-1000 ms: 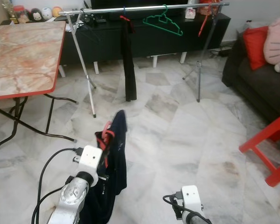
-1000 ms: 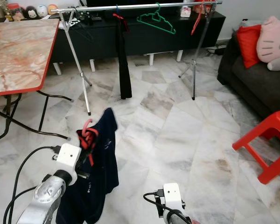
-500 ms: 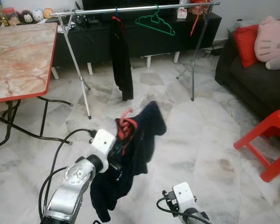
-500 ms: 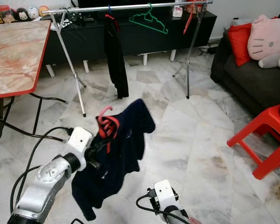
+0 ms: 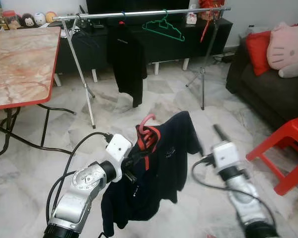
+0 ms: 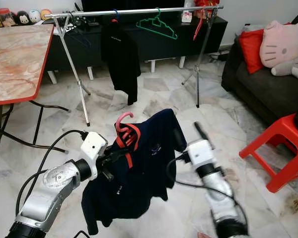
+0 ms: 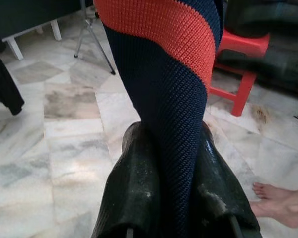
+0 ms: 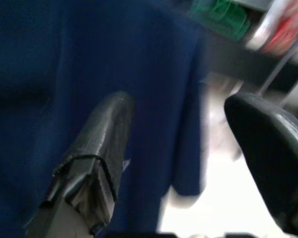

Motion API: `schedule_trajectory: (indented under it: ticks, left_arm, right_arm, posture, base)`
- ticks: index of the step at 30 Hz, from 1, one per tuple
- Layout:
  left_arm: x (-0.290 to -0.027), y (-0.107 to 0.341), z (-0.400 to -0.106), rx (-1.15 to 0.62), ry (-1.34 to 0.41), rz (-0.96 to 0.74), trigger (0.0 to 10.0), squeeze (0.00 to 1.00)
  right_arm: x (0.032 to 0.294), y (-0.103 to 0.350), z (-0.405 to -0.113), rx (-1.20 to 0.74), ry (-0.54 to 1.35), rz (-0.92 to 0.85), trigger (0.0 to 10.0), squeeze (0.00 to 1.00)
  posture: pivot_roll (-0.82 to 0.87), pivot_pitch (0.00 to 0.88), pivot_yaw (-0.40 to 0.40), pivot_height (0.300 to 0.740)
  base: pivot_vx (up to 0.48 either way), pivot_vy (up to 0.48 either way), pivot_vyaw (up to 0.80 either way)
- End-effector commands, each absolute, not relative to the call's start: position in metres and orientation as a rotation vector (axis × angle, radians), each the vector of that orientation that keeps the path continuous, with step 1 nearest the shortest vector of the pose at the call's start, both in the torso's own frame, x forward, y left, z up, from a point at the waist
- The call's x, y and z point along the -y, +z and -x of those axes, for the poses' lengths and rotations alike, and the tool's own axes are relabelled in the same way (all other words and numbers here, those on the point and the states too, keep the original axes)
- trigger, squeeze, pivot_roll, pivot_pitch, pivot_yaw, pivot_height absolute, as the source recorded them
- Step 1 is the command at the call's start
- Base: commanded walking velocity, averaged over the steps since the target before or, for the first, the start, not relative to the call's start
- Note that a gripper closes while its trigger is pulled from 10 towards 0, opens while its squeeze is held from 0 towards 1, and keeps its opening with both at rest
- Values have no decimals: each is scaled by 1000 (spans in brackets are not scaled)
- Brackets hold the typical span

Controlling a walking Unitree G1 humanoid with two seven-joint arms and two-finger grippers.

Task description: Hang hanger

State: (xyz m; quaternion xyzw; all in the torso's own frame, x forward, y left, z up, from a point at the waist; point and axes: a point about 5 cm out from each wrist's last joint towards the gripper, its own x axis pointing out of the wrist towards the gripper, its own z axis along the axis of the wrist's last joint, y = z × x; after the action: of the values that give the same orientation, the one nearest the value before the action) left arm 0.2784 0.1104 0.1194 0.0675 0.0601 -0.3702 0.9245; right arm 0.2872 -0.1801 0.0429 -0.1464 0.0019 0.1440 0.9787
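Observation:
A navy shirt with a red collar hangs on a red hanger, held up in front of me. My left gripper is shut on the shirt's collar just below the hanger hook. To the shirt's right, my right gripper is open, close to the navy sleeve and blurred. Across the back of the room runs the silver clothes rail. It carries a black garment, a green hanger and a red hanger.
A marble-top folding table stands at the left, a dark sofa with cushions at the right, and a red plastic stool in front of the sofa. A person's bare foot rests on the marble floor.
The view has shifted slightly sideways. My left arm has lifted the shirt higher. My right arm has risen from the lower edge to beside the shirt's sleeve.

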Motion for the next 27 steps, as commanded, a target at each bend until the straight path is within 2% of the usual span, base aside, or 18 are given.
schedule_trajectory:
  ticks: [1, 6, 16, 27]
  left_arm:
    - [-107, 131, -280, -79, -776, -144, 10000, 0]
    - [-107, 134, -280, -80, -808, -148, 10000, 0]
    - [-90, 149, -272, -74, -998, -150, 10000, 0]
    - [-81, 158, -265, -83, -1102, -156, 10000, 0]
  right_arm:
    - [183, 38, -285, -64, 319, 260, 10000, 0]
    - [181, 33, -273, -97, 399, 354, 10000, 0]
    - [169, 23, -263, -161, 552, 280, 10000, 0]
    - [165, 24, -264, -158, 546, 283, 10000, 0]
  posture:
    - [-35, 34, -41, 740]
    - [-43, 42, -40, 740]
    - [-43, 53, -44, 740]
    - [-39, 62, -43, 740]
  base:
    - [0, 0, 0]
    - [0, 0, 0]
    - [0, 0, 0]
    - [0, 0, 0]
